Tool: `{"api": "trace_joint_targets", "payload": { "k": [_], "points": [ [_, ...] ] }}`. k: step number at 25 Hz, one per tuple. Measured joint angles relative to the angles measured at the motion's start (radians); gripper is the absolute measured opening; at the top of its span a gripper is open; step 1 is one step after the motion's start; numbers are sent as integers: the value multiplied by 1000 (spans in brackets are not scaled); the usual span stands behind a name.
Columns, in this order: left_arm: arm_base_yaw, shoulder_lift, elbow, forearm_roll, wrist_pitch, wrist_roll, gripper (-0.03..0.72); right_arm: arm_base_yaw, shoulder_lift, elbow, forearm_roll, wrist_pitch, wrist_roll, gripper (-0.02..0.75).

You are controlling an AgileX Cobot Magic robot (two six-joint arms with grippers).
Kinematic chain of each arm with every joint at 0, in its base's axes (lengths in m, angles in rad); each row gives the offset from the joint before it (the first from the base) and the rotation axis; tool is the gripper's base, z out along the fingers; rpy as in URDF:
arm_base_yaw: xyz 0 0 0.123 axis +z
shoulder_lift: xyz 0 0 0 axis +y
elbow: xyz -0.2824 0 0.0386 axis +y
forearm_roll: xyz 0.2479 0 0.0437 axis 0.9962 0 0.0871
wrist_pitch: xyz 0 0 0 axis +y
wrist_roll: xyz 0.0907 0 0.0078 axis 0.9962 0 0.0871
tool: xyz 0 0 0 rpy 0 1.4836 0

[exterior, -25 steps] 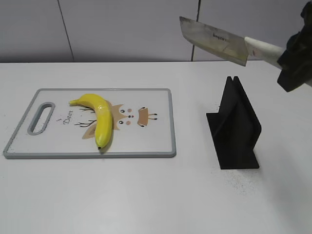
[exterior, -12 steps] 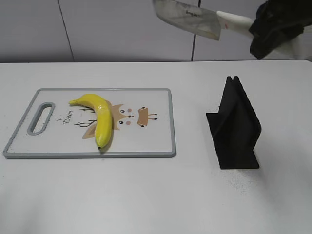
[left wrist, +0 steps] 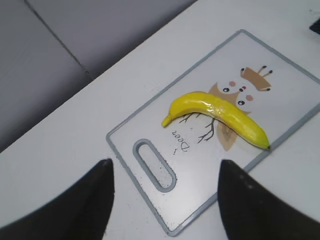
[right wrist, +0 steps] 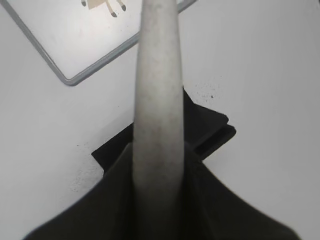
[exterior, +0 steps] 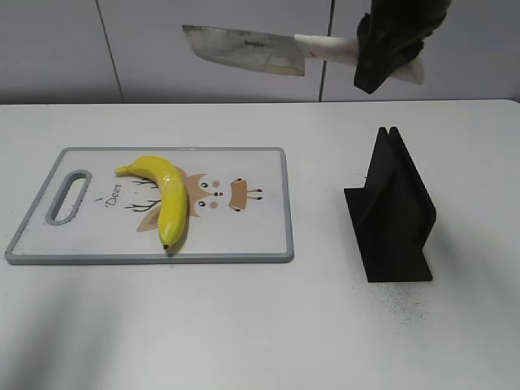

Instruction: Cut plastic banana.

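The plastic banana (exterior: 165,197) lies on its side on a white cutting board (exterior: 260,236) with a grey rim, covering part of a cartoon deer print; its stem points toward the board's handle slot (exterior: 69,196) and its dark tip lies near the board's front edge. The board rests flat on the white tabletop (exterior: 244,325). High above the tabletop, the right gripper (exterior: 388,50) is clamped on the pale handle of a cleaver-style knife (exterior: 244,50), whose broad blade extends to the left, roughly level, well above the board's far edge. In the right wrist view the knife handle (right wrist: 157,100) runs straight out between the gripper's dark jaws. A black knife stand (exterior: 392,213) sits upright on the tabletop to the right of the board, apart from it. The left gripper (left wrist: 165,200) hangs above the board's handle end with its two fingers (left wrist: 85,200) spread wide and nothing between them
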Motion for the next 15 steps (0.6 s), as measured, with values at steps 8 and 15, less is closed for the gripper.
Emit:
{"api": "trace_joint_targets", "payload": {
  "k": [8,15],
  "points": [
    [0,265,-203,-77,140,327,588,0,135,-90,72,-1,-315,162],
    [-87,409,-256,-91,120,513,583,0,238,-177,161,-1,-498,162]
  ]
}}
